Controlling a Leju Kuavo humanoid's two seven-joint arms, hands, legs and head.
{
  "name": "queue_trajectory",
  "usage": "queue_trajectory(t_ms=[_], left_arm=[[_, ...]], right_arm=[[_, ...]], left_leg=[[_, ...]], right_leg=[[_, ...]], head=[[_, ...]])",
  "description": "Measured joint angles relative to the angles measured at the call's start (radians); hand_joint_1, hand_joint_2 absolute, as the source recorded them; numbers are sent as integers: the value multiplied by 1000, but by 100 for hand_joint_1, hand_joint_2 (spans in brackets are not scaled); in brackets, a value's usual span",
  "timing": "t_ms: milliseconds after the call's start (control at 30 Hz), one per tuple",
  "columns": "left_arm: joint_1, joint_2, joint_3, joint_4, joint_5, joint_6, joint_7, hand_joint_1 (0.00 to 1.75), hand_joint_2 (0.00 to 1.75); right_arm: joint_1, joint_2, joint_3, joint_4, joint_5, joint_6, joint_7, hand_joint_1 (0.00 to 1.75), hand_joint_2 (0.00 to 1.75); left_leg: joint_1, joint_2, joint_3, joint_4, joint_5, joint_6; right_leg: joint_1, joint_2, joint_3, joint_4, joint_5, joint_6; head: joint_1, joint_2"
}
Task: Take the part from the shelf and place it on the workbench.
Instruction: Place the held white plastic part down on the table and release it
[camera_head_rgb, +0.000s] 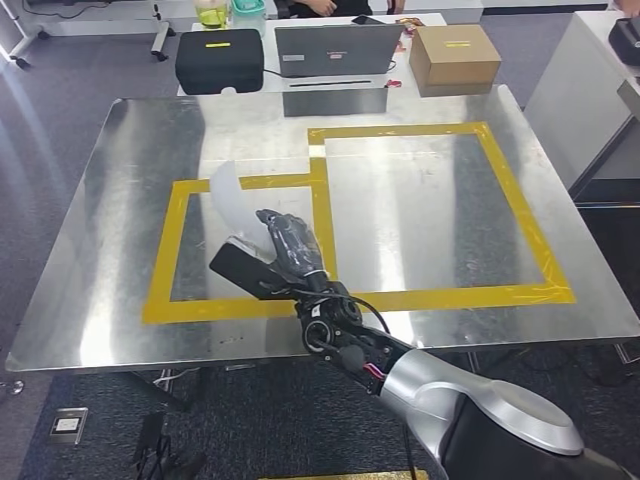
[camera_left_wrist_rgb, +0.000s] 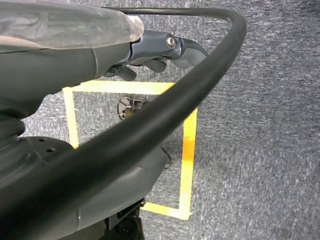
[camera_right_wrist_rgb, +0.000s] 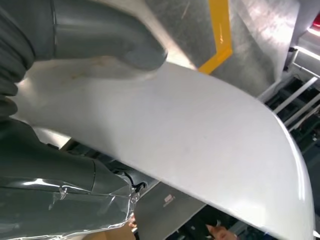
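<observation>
In the head view my right hand (camera_head_rgb: 293, 246) reaches in from the lower right and holds the part (camera_head_rgb: 226, 198), a white curved shell. It hangs just above the steel workbench (camera_head_rgb: 113, 250), over the smaller yellow-taped square (camera_head_rgb: 175, 240). Whether the part touches the surface I cannot tell. Up close in the right wrist view, the part (camera_right_wrist_rgb: 196, 140) is a broad white curve with the grey thumb (camera_right_wrist_rgb: 113, 42) pressed on its upper face and the darker fingers beneath. My left hand (camera_left_wrist_rgb: 166, 50) hangs over grey carpet, its fingers loosely bent and holding nothing.
A larger yellow-taped rectangle (camera_head_rgb: 521, 210) marks the bench's right half. Beyond the far edge stand a black case (camera_head_rgb: 219, 60), a laptop (camera_head_rgb: 336, 48) and a cardboard box (camera_head_rgb: 454, 55). A grey table (camera_head_rgb: 581, 110) flanks the right side. A person (camera_head_rgb: 332, 6) sits behind the laptop.
</observation>
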Motion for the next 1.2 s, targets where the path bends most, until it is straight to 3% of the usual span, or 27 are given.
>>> queue_trajectory(t_ms=[33, 167, 967, 1100, 1200], left_arm=[[0, 0, 0, 0, -3, 0, -1, 0, 175], [-2, 0, -2, 0, -1, 2, -3, 0, 0], [-6, 0, -10, 0, 2, -2, -3, 0, 0], [-6, 0, -10, 0, 4, -2, -2, 0, 0], [-5, 0, -10, 0, 10, -2, -2, 0, 0]], right_arm=[[-4, 0, 2, 0, -3, -1, 0, 0, 0], [-17, 0, 13, 0, -7, -5, -3, 0, 0], [-28, 0, 65, 13, -12, -17, -18, 0, 0], [-24, 0, 62, 20, -62, -19, -71, 0, 0], [-17, 0, 39, 21, -166, -4, -172, 0, 0]], left_leg=[[0, 0, 0, 0, 0, 0], [0, 0, 0, 0, 0, 0], [0, 0, 0, 0, 0, 0], [0, 0, 0, 0, 0, 0], [0, 0, 0, 0, 0, 0]], right_leg=[[0, 0, 0, 0, 0, 0], [0, 0, 0, 0, 0, 0], [0, 0, 0, 0, 0, 0], [0, 0, 0, 0, 0, 0], [0, 0, 0, 0, 0, 0]], head=[[0, 0], [0, 0], [-1, 0], [0, 0], [0, 0]])
